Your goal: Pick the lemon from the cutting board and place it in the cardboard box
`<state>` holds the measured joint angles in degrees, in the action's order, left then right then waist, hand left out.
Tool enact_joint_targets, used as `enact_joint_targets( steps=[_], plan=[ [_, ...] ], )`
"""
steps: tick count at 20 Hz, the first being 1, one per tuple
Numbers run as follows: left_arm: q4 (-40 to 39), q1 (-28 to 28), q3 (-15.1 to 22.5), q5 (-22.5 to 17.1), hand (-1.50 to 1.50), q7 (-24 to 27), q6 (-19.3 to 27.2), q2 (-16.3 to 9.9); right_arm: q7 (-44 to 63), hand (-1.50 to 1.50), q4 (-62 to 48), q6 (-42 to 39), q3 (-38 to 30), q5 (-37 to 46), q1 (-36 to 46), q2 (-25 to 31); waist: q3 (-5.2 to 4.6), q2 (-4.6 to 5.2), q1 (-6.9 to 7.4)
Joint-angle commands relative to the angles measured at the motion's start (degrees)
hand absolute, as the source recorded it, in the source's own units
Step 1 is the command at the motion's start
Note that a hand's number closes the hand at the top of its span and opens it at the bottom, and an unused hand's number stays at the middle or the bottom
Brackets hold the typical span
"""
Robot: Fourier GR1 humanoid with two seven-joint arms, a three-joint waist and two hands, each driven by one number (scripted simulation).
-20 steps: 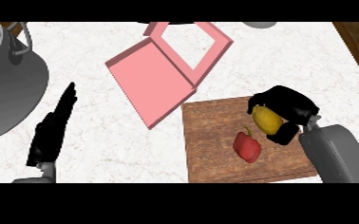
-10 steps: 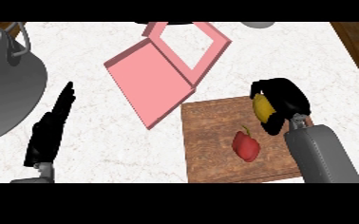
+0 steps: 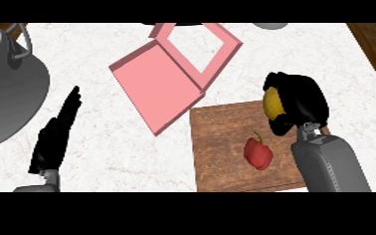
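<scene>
My right hand [image 3: 300, 99] is curled round the yellow lemon [image 3: 274, 103], holding it above the far right corner of the wooden cutting board [image 3: 220, 144]. Only the lemon's left side shows past the black fingers. The pink open box [image 3: 176, 72] lies to the upper left of the board, its square tray toward the left and its open, windowed lid at the far end. My left hand [image 3: 55, 134] rests open at the lower left, fingers straight and pointing away.
A red bell pepper [image 3: 258, 152] lies on the board just below the lemon. A grey pot [image 3: 15, 87] fills the left edge. A grey round dish [image 3: 270, 25] and a dark rim [image 3: 180, 24] show at the far edge.
My right hand has lifted the lemon off the board and carried it up and slightly toward the far edge. The left hand has stayed put.
</scene>
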<state>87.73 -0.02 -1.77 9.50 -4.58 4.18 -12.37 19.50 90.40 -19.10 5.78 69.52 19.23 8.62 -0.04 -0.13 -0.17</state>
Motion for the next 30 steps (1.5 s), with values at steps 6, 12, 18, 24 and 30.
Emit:
enact_joint_targets(
  steps=[6,12,18,24,30],
  plan=[
    [0.24,2.90,0.92,1.63,0.00,1.37,0.89,1.11,-3.76,1.50,13.07,1.07,-4.35,-14.20,4.93,-7.96,0.07,-0.02,0.17],
    [0.69,2.00,-0.72,0.00,0.00,1.61,-1.03,-0.06,3.65,1.50,15.25,3.27,2.25,-22.14,11.92,-8.56,0.01,0.11,0.90],
    [3.08,1.61,-0.31,0.43,0.00,-1.07,-1.90,0.42,10.73,1.50,5.56,6.20,3.72,-26.52,25.31,-8.60,0.02,0.14,0.84],
    [-0.65,0.84,-0.16,1.38,0.00,3.46,-1.48,1.29,15.73,1.50,-10.70,11.70,6.22,-28.59,39.70,-8.61,-0.02,0.27,1.28],
    [1.60,-1.18,0.22,1.60,0.00,-1.53,-1.58,1.58,11.61,1.50,-30.28,20.97,8.82,-31.57,45.42,-8.62,-0.02,0.62,2.47]
  ],
)
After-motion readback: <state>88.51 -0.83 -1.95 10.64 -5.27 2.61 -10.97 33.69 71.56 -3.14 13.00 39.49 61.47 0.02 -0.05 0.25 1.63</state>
